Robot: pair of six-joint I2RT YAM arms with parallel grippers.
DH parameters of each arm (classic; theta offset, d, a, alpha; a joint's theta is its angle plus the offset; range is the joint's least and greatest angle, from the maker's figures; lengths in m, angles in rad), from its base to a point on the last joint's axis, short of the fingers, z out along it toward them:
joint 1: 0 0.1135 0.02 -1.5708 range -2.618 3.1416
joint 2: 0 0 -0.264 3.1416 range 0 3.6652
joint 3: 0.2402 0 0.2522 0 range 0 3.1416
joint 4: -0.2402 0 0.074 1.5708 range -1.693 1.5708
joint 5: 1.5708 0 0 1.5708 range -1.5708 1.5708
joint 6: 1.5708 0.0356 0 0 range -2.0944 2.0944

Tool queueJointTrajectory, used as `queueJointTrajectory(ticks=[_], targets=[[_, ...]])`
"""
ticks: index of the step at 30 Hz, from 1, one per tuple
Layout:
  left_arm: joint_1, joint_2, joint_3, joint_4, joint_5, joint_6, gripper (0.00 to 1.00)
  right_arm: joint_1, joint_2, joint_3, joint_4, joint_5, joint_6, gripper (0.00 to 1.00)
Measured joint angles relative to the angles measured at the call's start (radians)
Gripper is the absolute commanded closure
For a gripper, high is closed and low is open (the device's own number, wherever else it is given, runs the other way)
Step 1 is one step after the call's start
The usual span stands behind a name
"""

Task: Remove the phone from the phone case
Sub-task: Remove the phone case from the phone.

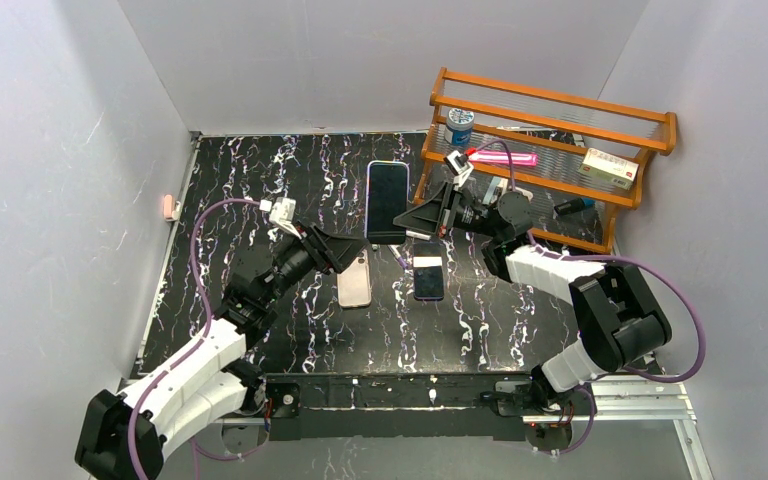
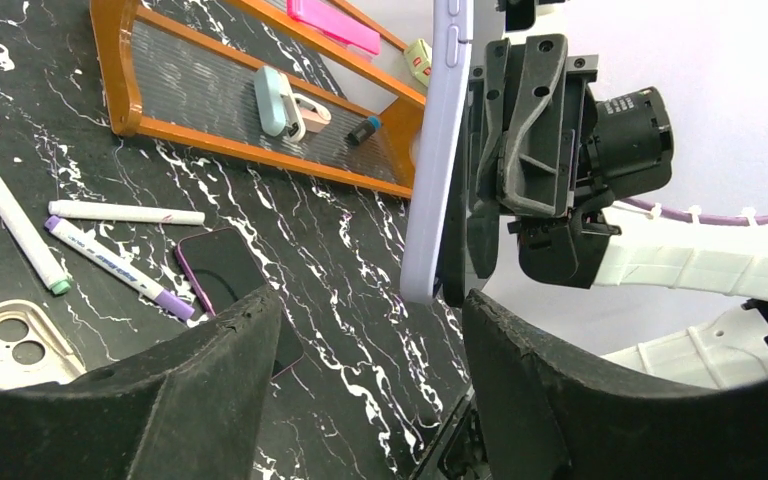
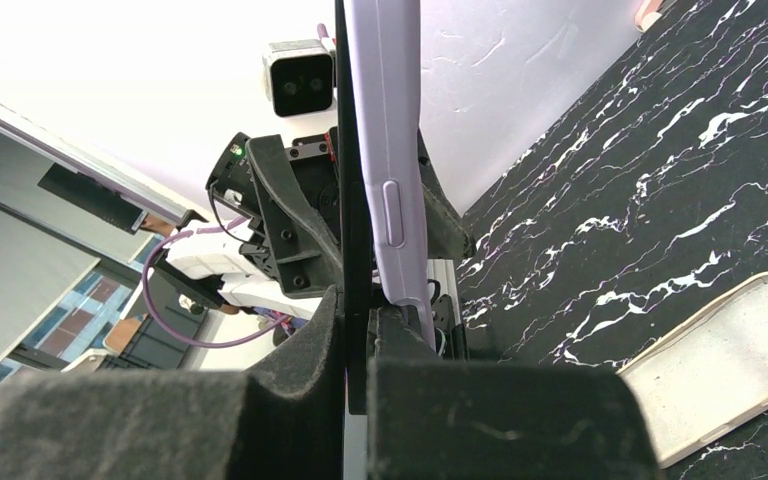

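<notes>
The phone (image 1: 387, 200), dark screen up in a lilac case, is held in the air over the middle of the table. My right gripper (image 1: 412, 215) is shut on its right edge. In the right wrist view the black phone (image 3: 354, 200) runs edge-on between my fingers (image 3: 500, 420), and the lilac case (image 3: 390, 150) bends a little away from it near the fingertips. My left gripper (image 1: 345, 252) is open and empty just below and left of the phone. In the left wrist view the case's edge (image 2: 438, 150) hangs above my open fingers (image 2: 550, 400).
An empty beige case (image 1: 354, 283) and a second phone (image 1: 427, 270) lie on the black marbled table. Three markers (image 2: 125, 212) lie beside them. A wooden rack (image 1: 550, 105) with a can, a pink item and a box stands at the back right.
</notes>
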Motion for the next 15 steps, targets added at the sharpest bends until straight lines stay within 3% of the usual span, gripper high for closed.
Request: queueJointTrajectory(ticks=[15], targets=[[0.0,0.038,0.001,-0.008,0.008,0.015,0.38,-0.005,-0.003,0.0,-0.002,-0.004,0.009,0.99]])
